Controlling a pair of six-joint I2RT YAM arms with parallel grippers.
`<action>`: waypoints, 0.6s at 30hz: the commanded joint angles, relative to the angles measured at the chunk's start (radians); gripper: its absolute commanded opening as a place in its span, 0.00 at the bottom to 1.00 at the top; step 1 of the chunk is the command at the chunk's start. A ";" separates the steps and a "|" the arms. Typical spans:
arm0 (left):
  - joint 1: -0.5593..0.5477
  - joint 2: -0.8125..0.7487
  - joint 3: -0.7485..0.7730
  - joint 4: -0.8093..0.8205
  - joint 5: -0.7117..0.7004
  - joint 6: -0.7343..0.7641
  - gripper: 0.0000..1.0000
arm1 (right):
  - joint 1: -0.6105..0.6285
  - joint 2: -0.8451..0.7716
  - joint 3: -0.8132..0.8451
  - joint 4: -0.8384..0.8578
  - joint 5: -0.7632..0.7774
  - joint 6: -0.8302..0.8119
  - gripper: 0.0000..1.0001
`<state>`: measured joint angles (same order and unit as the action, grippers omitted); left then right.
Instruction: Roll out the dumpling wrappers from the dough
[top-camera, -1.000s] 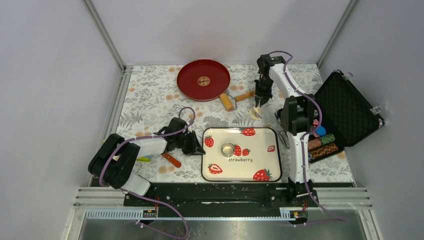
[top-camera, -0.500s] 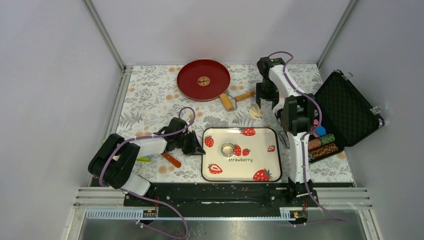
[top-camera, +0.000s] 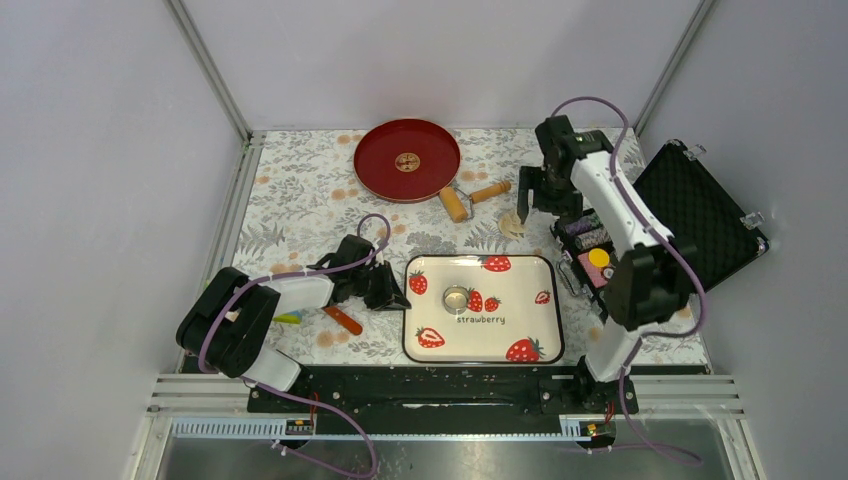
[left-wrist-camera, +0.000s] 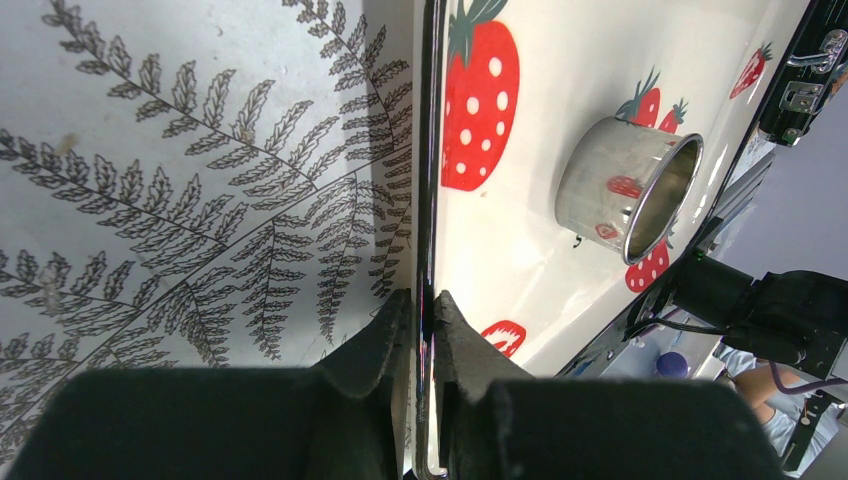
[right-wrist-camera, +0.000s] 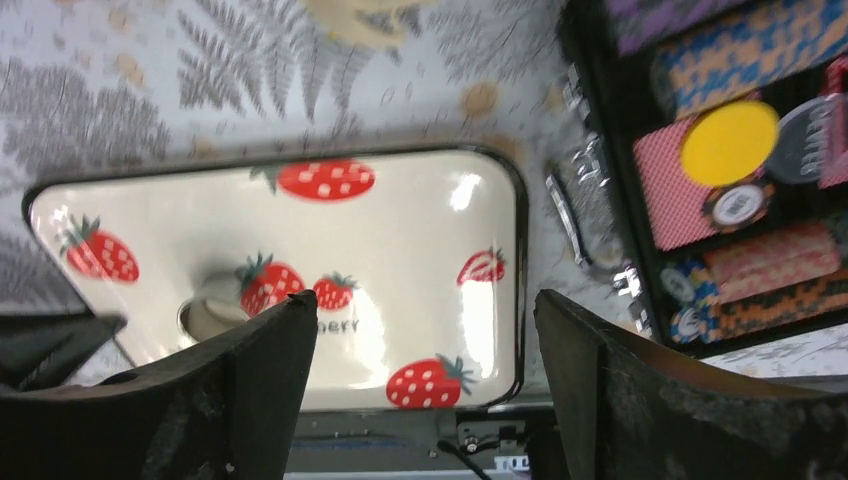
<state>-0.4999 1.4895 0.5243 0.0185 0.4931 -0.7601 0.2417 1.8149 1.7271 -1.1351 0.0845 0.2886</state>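
Observation:
One dumpling wrapper (top-camera: 511, 225), a small pale dough piece, lies on the floral mat just behind the strawberry tray (top-camera: 540, 320). It shows at the top edge of the right wrist view (right-wrist-camera: 365, 15). My right gripper (top-camera: 530, 200) hovers just right of it, open and holding nothing; its jaws (right-wrist-camera: 425, 305) stand wide over the mat. The wooden rolling pin (top-camera: 470, 198) lies left of the wrapper, beside the red plate (top-camera: 407, 160). My left gripper (top-camera: 393, 290) is shut on the tray's left rim (left-wrist-camera: 428, 200), fingertips (left-wrist-camera: 422, 300) pinching it.
A steel ring cutter (top-camera: 456, 298) stands on the tray, also in the left wrist view (left-wrist-camera: 625, 185). An open black case (top-camera: 700, 210) with poker chips (right-wrist-camera: 740, 150) sits at the right. An orange-handled tool (top-camera: 343, 320) lies beside the left arm.
My right gripper has opened, let go of the dough piece and drawn back up and to the right, the arm swinging right. The left gripper has not moved.

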 joint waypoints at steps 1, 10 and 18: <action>-0.012 0.023 -0.012 -0.035 -0.076 0.015 0.00 | 0.051 -0.120 -0.163 0.067 -0.115 0.039 0.87; -0.014 0.023 -0.014 -0.032 -0.081 0.012 0.00 | 0.235 -0.182 -0.367 0.151 -0.282 0.123 0.79; -0.014 0.018 -0.015 -0.032 -0.082 0.011 0.00 | 0.360 -0.125 -0.468 0.285 -0.391 0.214 0.67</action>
<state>-0.4999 1.4895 0.5243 0.0185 0.4927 -0.7609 0.5491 1.6676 1.2819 -0.9314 -0.2306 0.4389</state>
